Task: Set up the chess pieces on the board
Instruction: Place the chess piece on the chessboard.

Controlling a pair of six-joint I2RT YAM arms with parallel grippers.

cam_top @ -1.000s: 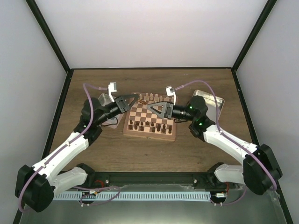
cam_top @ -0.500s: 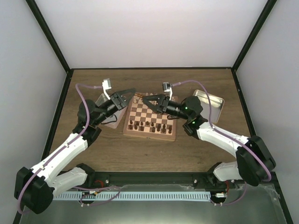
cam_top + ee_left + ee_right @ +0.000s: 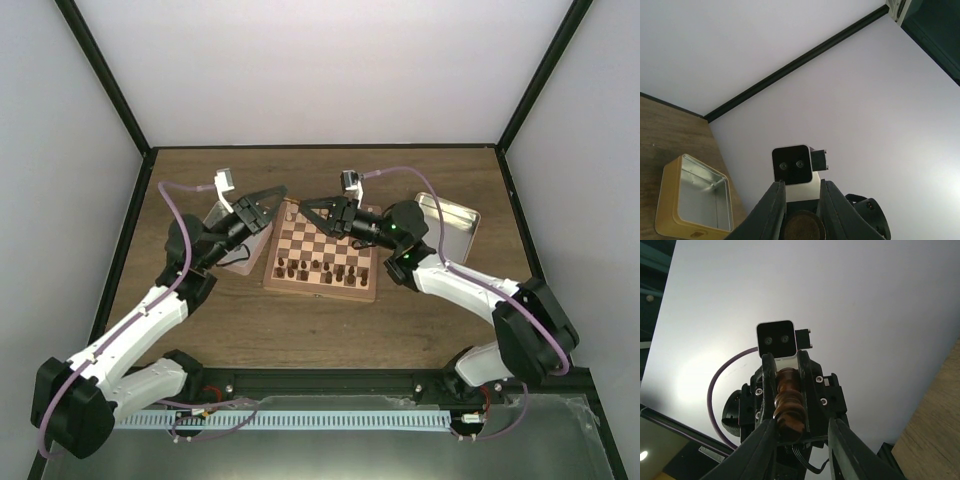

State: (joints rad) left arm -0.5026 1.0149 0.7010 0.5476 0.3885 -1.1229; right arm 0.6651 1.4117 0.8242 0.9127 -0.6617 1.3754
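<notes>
so the left gripper [image 3: 801, 192] is clamped on a brown chess piece [image 3: 789, 402] over the board [image 3: 320, 292]'s far edge, right gripper [image 3: 801, 425] fingers apart around it

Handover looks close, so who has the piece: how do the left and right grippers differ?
The left gripper is shut on the dark chess piece; the right gripper stands open around it, not gripping. The left gripper reaches in from the left of the board, the right gripper from its right. Both hang over the board's far edge, tips facing.
</notes>
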